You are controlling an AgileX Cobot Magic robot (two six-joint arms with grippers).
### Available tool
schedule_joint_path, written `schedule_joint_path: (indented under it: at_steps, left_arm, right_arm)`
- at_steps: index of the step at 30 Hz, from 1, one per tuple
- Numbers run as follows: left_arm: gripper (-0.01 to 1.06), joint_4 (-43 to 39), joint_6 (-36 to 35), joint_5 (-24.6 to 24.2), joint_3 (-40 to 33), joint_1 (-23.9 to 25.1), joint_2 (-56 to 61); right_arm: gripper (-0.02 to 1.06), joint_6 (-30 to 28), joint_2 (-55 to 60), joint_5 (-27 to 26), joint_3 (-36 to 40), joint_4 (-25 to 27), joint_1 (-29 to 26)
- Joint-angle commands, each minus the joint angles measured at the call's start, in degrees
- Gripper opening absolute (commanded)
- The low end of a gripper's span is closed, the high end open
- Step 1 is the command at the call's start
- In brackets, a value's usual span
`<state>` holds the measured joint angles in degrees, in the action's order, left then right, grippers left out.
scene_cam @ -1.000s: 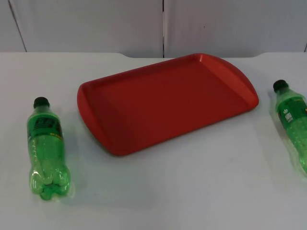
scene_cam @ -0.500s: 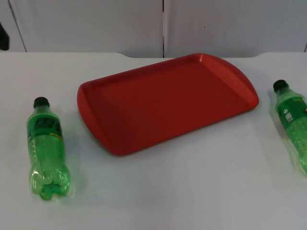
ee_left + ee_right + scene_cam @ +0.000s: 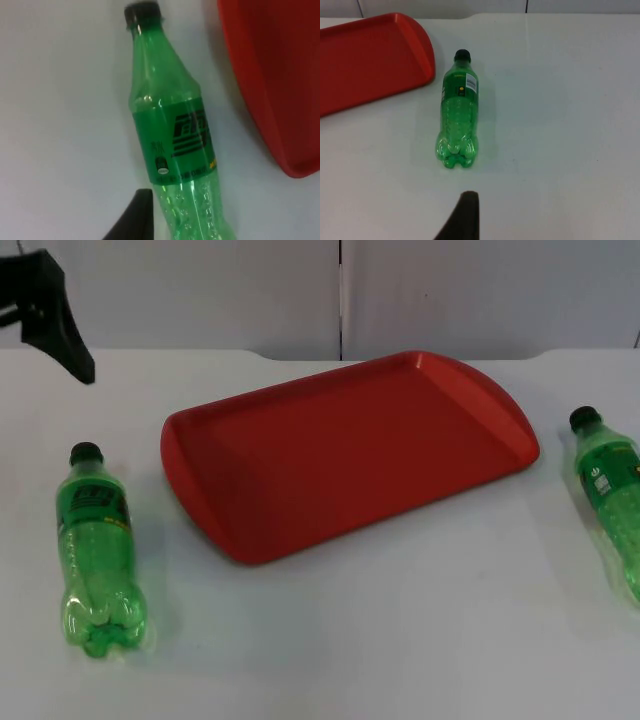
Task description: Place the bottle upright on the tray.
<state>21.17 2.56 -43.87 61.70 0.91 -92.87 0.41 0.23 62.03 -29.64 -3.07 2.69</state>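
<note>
Two green plastic bottles with black caps lie on their sides on the white table. The left bottle (image 3: 95,550) (image 3: 172,135) rests left of the red tray (image 3: 350,450), cap pointing to the wall. The right bottle (image 3: 612,502) (image 3: 458,111) lies right of the tray, its cap toward the wall too. My left gripper (image 3: 62,335) hangs at the far left near the wall, above and behind the left bottle's cap. My right gripper (image 3: 464,214) is held back from the right bottle's base, holding nothing. The tray has nothing on it.
The tray's rounded edge (image 3: 272,80) lies close beside the left bottle, and its other end (image 3: 375,57) sits near the right bottle's cap. The grey partition wall (image 3: 340,290) closes the table's far side. Bare white table runs along the front.
My left arm has come into the top view from the upper left corner and moved down toward the left bottle. Bottles and tray have not moved.
</note>
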Motion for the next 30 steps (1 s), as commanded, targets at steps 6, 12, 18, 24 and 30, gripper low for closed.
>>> schedule_joint_path:
  at_steps: [6,12,18,24,30]
  left_arm:
    - [1.05,2.1,-1.3,3.7,0.8,-0.3,-6.9]
    - [1.05,-0.9,-3.6,1.6,6.6,-0.3,-13.2]
    - [1.05,-5.0,-8.1,-0.8,10.8,-1.1,-17.3]
    - [1.05,-10.1,-14.5,1.0,10.8,-4.3,-20.5]
    - [1.05,-13.0,-18.1,1.2,12.9,-5.2,-24.9]
  right_arm:
    - [0.88,0.2,-0.2,-0.3,0.1,0.3,-0.3]
    - [0.88,0.2,-0.2,-0.3,0.1,0.3,-0.3]
    - [0.88,0.2,-0.2,-0.3,0.1,0.3,-0.3]
    - [0.88,0.2,-0.2,-0.3,0.1,0.3,-0.3]
    - [0.88,0.2,-0.2,-0.3,0.1,0.3,-0.3]
